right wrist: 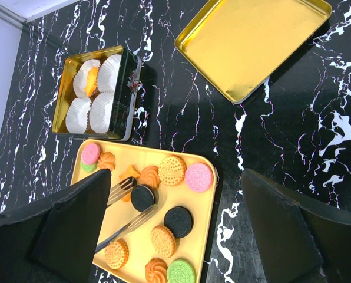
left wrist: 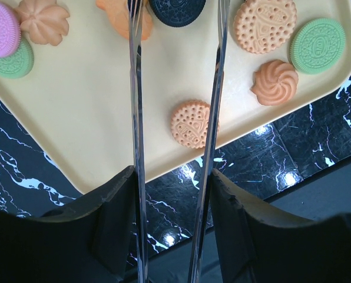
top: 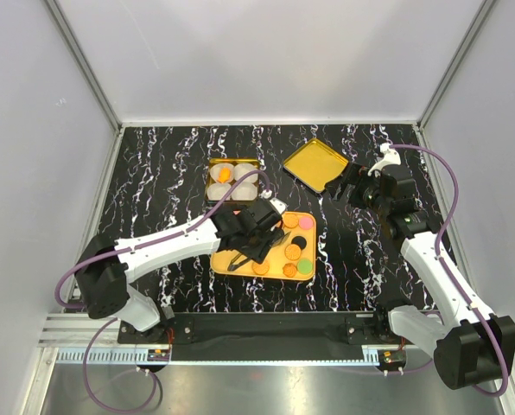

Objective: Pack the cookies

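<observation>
Several cookies lie on a yellow tray (right wrist: 202,210): orange-tan ones (right wrist: 173,170), pink (right wrist: 199,177), green (right wrist: 181,273) and dark (right wrist: 178,221). My left gripper (left wrist: 172,194) is shut on a pair of metal tongs (left wrist: 135,118), whose tips stand on either side of a dark cookie (right wrist: 143,198) lying on the tray. From above, the left gripper (top: 249,232) hangs over the tray's left half. My right gripper (top: 348,186) is open and holds nothing, up over the table right of the tray.
A gold tin (right wrist: 60,100) with white paper cups stands behind the tray; one cup holds an orange cookie (right wrist: 92,78). The tin's gold lid (right wrist: 255,41) lies upside down at the back right. Grey walls enclose the black marbled table (top: 154,173).
</observation>
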You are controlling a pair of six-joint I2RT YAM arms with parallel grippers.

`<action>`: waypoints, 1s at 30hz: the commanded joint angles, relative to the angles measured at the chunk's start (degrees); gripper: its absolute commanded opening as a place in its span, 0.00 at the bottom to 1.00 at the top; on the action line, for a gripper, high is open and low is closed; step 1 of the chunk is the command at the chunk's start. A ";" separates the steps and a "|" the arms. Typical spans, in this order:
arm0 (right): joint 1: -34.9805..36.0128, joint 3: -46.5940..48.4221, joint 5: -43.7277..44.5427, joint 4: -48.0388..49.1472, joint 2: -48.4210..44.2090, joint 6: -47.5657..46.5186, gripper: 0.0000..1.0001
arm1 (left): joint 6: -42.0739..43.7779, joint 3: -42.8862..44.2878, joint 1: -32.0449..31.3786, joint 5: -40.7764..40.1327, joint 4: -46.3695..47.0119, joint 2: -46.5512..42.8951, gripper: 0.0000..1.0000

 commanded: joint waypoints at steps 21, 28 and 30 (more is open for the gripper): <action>-0.04 0.35 0.75 0.48 -0.47 -1.12 1.00 | -0.70 -0.93 -0.76 -2.31 0.39 -0.74 0.51; -0.04 0.35 0.93 0.48 -0.64 -1.12 1.00 | -0.26 1.18 -0.76 -2.92 -0.76 -1.70 0.47; -0.13 0.26 1.02 0.48 -0.56 -1.03 1.00 | -0.17 1.70 -0.76 -3.10 -1.19 -2.32 0.47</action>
